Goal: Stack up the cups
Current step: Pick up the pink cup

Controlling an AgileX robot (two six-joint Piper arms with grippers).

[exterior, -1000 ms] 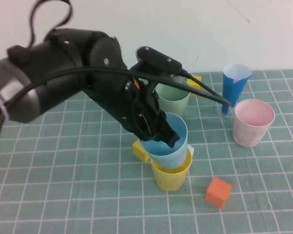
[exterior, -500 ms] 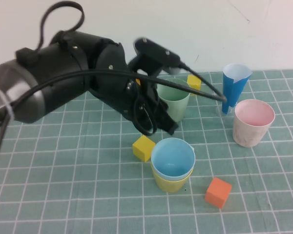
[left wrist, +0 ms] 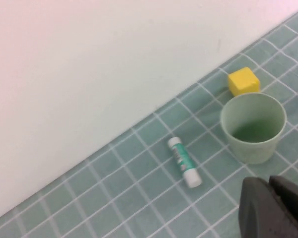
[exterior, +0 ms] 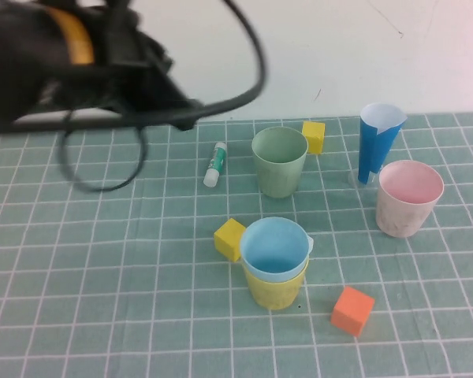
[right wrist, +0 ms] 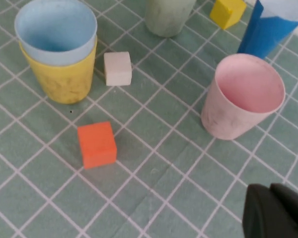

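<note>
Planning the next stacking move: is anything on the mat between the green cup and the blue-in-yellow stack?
A white cube stands between the green cup and the blue cup nested in the yellow cup. The yellow cube sits just left of that line.

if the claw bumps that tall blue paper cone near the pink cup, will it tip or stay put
The blue paper cone probably tips easily: it is tall, narrow and seems to stand on its small end. Being thin paper, it likely weighs little and would dent under a squeeze. If it falls, it may hit the pink cup beside it.
</note>
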